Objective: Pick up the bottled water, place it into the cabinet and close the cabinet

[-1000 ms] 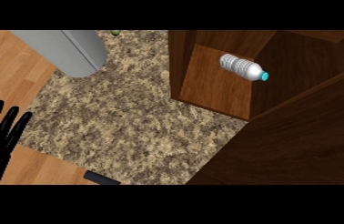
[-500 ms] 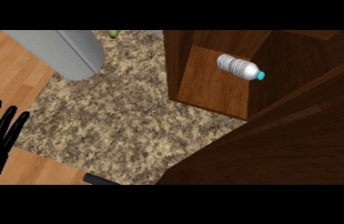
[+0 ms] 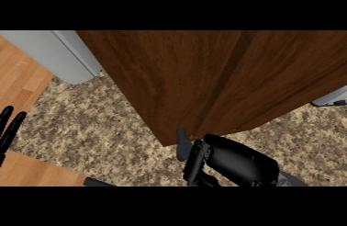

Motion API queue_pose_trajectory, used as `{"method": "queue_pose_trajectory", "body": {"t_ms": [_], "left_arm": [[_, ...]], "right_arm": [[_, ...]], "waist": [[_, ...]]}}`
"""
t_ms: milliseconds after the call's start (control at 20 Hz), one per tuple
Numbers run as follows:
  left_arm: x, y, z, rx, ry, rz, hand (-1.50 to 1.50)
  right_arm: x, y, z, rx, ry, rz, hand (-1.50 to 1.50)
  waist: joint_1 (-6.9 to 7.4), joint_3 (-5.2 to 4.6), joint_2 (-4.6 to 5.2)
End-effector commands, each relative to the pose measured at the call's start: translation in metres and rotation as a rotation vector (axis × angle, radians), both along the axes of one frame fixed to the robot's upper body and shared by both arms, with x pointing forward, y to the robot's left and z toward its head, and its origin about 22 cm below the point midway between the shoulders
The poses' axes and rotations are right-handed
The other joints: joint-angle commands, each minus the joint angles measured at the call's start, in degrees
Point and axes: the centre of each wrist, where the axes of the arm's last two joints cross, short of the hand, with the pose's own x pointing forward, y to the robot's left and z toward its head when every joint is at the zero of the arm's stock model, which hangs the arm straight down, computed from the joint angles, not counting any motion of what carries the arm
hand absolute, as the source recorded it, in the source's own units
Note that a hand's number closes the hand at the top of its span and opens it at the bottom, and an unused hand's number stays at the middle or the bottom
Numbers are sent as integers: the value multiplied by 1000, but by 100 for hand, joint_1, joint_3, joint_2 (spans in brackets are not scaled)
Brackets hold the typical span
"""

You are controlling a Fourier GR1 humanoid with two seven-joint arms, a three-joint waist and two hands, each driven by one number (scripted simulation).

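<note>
Cabinet (image 3: 224, 78) fills your view from 12 to 3 o'clock, door still partly open, but the bottled water is hidden. Your right hand (image 3: 234, 161), fingers relaxed, presses its lower corner at 5 o'clock. Left hand (image 3: 9, 128) rests open at 9 o'clock above the table (image 3: 88, 128).

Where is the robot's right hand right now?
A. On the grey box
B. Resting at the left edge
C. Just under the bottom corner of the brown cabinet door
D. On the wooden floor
C: the right hand sits just below the cabinet door's lower corner.
</note>
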Motion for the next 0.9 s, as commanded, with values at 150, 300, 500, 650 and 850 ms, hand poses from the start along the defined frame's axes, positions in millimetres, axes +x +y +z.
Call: {"method": "queue_pose_trajectory", "body": {"t_ms": [150, 300, 500, 650, 850], "left_arm": [[-4, 8, -4, -8, 24, 17, -150], [-5, 11, -5, -29, 11, 25, -150], [-13, 13, -12, -20, 19, 45, -150], [-11, 17, -9, -24, 3, 38, -150], [-11, 18, -10, -21, 1, 48, -150]], "right_arm": [[59, 57, 23, -44, 76, -130, 150], [82, 67, 41, -8, 49, -249, 150], [113, 74, 52, 34, 41, -413, 150], [133, 80, 58, 64, 38, -499, 150], [145, 90, 63, 100, 49, -560, 150]], "waist": [[-65, 42, -17], [-167, 55, -60], [-224, 67, -64], [-291, 69, -30], [-343, 72, -13]]}}
